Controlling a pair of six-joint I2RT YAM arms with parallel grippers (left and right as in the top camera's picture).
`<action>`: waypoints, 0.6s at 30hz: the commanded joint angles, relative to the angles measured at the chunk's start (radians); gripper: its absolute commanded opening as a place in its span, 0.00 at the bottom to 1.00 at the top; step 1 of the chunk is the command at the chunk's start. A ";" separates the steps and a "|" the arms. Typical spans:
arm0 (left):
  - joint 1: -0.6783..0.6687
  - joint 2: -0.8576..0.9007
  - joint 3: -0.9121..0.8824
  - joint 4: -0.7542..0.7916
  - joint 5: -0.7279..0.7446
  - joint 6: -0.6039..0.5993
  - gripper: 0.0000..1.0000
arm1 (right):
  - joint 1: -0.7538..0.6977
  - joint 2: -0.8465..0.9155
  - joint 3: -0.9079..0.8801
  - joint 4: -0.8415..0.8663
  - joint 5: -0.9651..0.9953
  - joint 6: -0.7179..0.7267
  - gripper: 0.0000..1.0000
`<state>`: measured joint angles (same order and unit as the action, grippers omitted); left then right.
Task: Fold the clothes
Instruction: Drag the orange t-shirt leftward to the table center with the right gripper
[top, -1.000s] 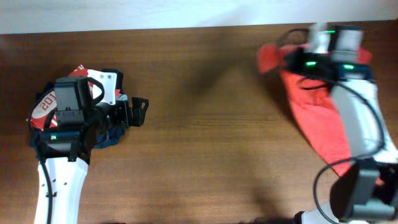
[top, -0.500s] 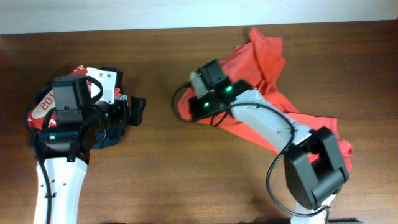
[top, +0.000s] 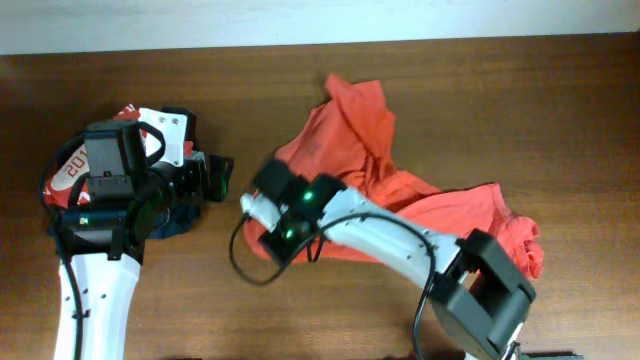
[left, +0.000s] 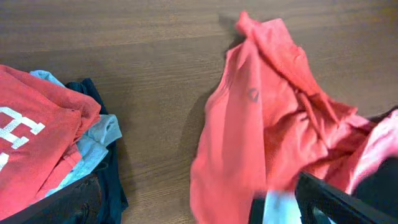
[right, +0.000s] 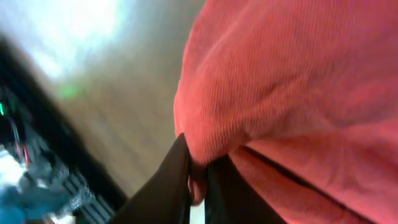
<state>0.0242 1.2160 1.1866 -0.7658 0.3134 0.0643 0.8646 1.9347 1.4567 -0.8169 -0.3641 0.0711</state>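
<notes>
While the left arm rests over the pile of folded garments (top: 70, 168) at the left end of the wooden table (top: 480, 90), its left gripper (top: 224, 178) juts out past the pile's right edge with the jaws spread wide and nothing between them, pointing away from the pile toward the loose cloth. In the left wrist view the pile shows a red shirt with white lettering (left: 31, 137) on top, a grey garment (left: 96, 137) under it and a navy one (left: 109, 186) at the bottom. Just right of the pile, across a narrow strip of bare wood, begins the orange-red T-shirt (top: 350, 150), crumpled and unfolded. Its nearest edge lies close to the open left jaws but apart from them, one peaked corner reaches up toward the far side of the table, and the rest trails away from the pile in a wrinkled band ending in a bunched lump (top: 520, 245) well to the pile's right. Its chest print cannot be seen. The right gripper (right: 198, 182) is at the end of the shirt nearest the pile, its two dark fingers (right: 168, 186) pressed together with a fold of the orange-red cloth pinched between them, the fabric bulging above the grip. The right arm (top: 400, 240) stretches back from there over the shirt, away from the pile, to its base at the table's near right.
</notes>
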 joint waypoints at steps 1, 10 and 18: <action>-0.004 0.000 0.025 0.010 -0.007 0.020 0.99 | 0.107 -0.029 0.003 -0.026 -0.027 -0.158 0.08; -0.004 0.000 0.025 0.014 -0.007 0.021 0.99 | 0.145 -0.113 0.004 -0.006 0.232 -0.067 0.36; -0.004 0.025 0.025 0.014 -0.005 0.020 0.99 | -0.163 -0.343 0.004 -0.026 0.455 0.297 0.72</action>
<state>0.0242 1.2182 1.1877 -0.7551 0.3099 0.0643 0.8402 1.6955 1.4548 -0.8349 -0.0326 0.1638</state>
